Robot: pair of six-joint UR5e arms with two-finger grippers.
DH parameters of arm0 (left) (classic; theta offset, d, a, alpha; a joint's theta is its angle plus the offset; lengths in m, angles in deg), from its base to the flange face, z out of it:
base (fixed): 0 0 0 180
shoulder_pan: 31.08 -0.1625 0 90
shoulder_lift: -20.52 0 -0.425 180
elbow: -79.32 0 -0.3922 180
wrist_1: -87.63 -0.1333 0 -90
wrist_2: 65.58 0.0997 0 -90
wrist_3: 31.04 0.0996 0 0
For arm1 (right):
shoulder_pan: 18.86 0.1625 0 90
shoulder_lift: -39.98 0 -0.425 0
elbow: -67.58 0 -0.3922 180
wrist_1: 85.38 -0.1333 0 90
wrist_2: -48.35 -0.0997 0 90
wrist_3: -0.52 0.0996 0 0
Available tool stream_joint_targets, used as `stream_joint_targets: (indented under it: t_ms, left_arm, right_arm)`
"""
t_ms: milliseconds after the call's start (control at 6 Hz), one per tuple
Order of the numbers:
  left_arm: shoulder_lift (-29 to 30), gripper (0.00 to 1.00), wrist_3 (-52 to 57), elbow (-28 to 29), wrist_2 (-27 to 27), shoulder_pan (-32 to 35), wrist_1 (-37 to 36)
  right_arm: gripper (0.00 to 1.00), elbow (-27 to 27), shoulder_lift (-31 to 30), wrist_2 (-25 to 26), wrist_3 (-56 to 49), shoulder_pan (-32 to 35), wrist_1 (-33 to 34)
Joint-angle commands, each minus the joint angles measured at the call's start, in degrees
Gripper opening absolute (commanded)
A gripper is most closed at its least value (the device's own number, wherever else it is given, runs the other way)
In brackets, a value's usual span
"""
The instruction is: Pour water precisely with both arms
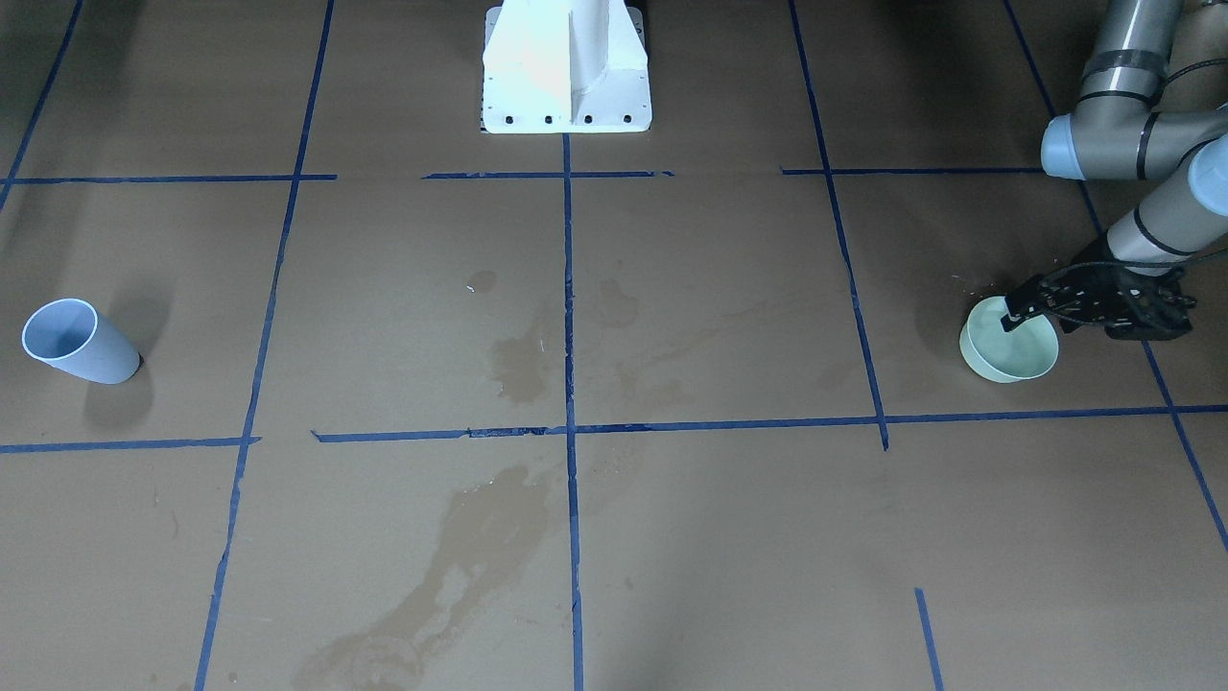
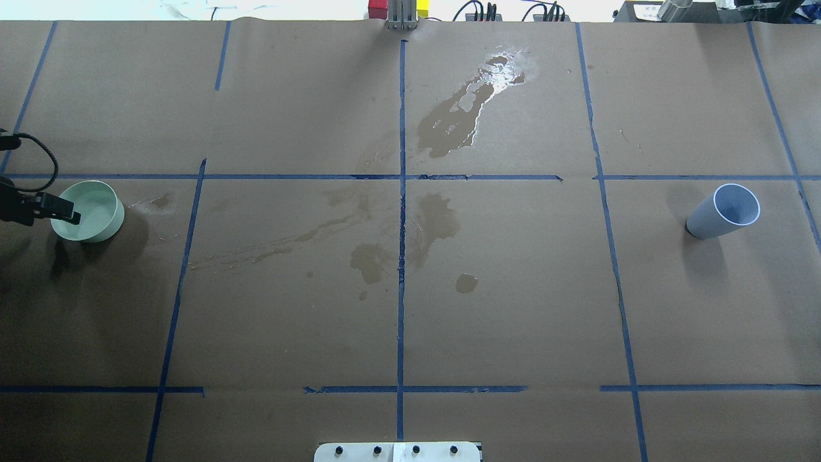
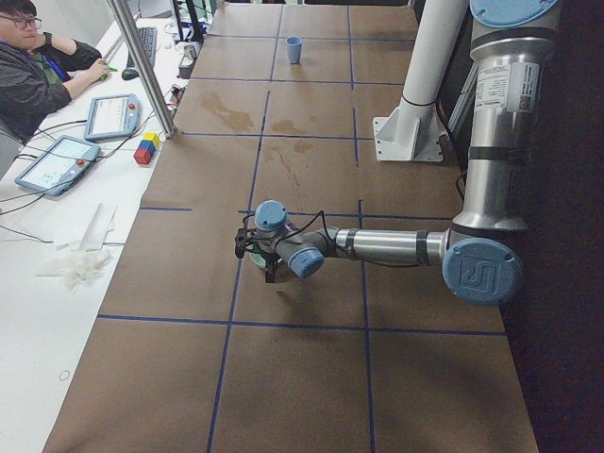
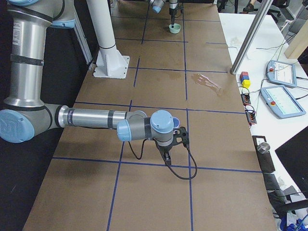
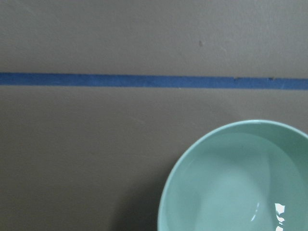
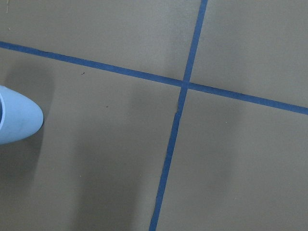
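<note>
At the left edge of the overhead view, the left gripper [image 2: 67, 217] is at the near-left rim of a pale green bowl [image 2: 117, 223]. One of its black fingers [image 2: 61, 213] reaches over the rim. Whether the fingers are pressed on the rim I cannot tell. The bowl stands flat on the brown paper surface [image 2: 288, 321]. The water [image 5: 240, 192] is inside this bowl, and the left wrist view shows it as a smooth surface with small bright glints.

In the middle of the frame, dark brown stains [image 2: 436, 221] lie on both sides of the central blue tape line [image 2: 402, 289]. Higher, in the upper middle, a larger wet patch [image 2: 503, 70] shines white at its far end.

At the right, a light blue cup [image 2: 709, 224] stands upright with its mouth open, well apart from the bowl.

The right gripper [image 4: 166, 156] shows only in the exterior right view, pointing down at the surface with its fingers open.
</note>
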State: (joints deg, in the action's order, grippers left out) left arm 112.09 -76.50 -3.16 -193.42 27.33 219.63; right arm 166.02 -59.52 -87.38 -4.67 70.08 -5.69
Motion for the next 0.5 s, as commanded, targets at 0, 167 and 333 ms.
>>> stream_joint_targets:
  t_ms: [0,167,333]
  left_arm:
    - [0.28,0.05,0.38,0.13,0.75,-0.49,-0.07]
    - [0.28,0.00,0.29,-0.14,0.14,-0.40,-0.07]
    - [0.71,0.00,0.20,-0.23,0.04,-0.31,-0.42]
  right_arm:
    - [1.00,0.09,0.00,0.02,0.00,0.00,-0.06]
    - [1.00,0.09,0.00,0.02,0.00,0.00,-0.06]
    - [1.00,0.09,0.00,0.02,0.00,0.00,-0.06]
